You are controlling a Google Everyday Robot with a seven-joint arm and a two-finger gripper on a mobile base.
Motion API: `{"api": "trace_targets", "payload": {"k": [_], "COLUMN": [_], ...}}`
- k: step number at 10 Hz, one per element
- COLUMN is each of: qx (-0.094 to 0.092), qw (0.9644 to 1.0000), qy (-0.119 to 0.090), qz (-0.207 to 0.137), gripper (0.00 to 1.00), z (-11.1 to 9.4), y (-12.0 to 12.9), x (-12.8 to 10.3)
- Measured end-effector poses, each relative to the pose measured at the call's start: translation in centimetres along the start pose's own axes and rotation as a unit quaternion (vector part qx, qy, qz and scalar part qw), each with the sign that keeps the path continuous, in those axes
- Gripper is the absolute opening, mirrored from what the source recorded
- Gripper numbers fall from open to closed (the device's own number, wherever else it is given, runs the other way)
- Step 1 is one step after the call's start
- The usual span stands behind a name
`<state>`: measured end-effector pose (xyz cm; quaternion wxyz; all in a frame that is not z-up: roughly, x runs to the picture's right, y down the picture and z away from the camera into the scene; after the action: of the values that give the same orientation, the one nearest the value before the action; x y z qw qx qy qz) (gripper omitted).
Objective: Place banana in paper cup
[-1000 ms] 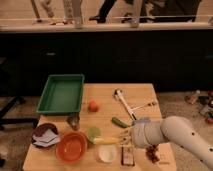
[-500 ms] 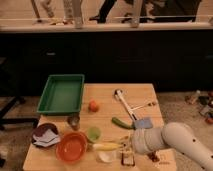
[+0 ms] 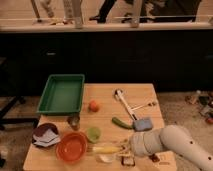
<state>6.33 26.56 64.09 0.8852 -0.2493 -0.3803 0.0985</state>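
My gripper [image 3: 125, 148]: I am holding it low over the front edge of the wooden table [image 3: 130, 95], at the right-hand end of the banana, with my white arm [image 3: 172, 142] reaching in from the lower right.
My fingers: they are closed on the banana.
Banana [image 3: 106, 148]: it is held in my gripper above the table, yellow and slim, pointing left to right, its right end meeting my gripper and its left end sitting just beside the orange bowl.
Paper cup [image 3: 105, 158]: it is showing as a pale round shape at the very front edge, just below the banana and close to my gripper; I cannot tell whether it is standing upright or lying over.
Orange bowl [image 3: 72, 146]: it is sitting to the left of the banana, near the front left corner.
Small green cup [image 3: 93, 133]: it is standing just behind the banana, next to the bowl's right rim.
Dark metallic cup [image 3: 74, 120]: it is standing behind the bowl, just in front of the green tray [image 3: 62, 93].
Orange fruit [image 3: 93, 105]: it is resting just beside the tray's right front corner.
Green vegetable [image 3: 121, 123]: it is lying behind my gripper — near the blue-grey sponge [image 3: 142, 124].
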Motion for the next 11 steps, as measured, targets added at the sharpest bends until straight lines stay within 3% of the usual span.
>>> {"api": "trace_targets", "payload": {"k": [2, 4, 9, 11], "qx": [-0.004, -0.003, -0.004, -0.004], "qw": [1.0000, 1.0000, 1.0000, 1.0000], "qy": [-0.001, -0.001, -0.001, -0.001], "qz": [0.001, 0.001, 0.001, 0.001], "gripper": [0.00, 0.11, 0.64, 0.78], "z": [0.31, 0.30, 0.35, 0.35], "y": [0.09, 0.11, 0.12, 0.12], "x": [0.07, 0.12, 0.11, 0.11]}}
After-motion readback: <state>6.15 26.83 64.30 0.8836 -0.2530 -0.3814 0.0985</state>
